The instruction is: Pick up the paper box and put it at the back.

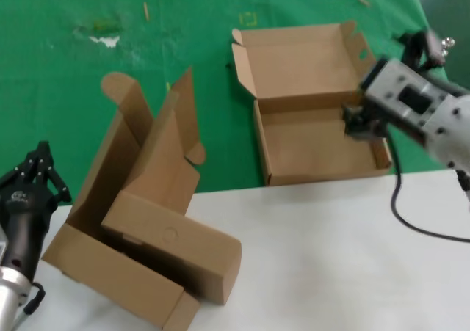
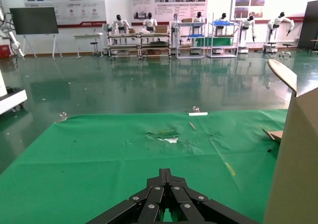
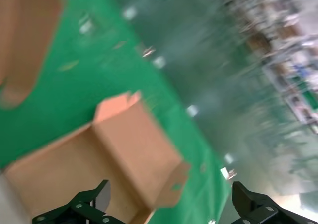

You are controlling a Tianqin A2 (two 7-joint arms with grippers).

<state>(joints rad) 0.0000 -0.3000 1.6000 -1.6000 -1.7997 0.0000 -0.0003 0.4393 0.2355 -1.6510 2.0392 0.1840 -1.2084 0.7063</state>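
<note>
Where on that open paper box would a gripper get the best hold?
Probably the paper box's right side wall, taken from above: it is thin and upright, so one finger can go inside and one outside. The right gripper is still well above the box, open. The open lid at the back has edges to pinch too.

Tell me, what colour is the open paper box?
Brown, plain cardboard. The paper box shows best in the head view.
</note>
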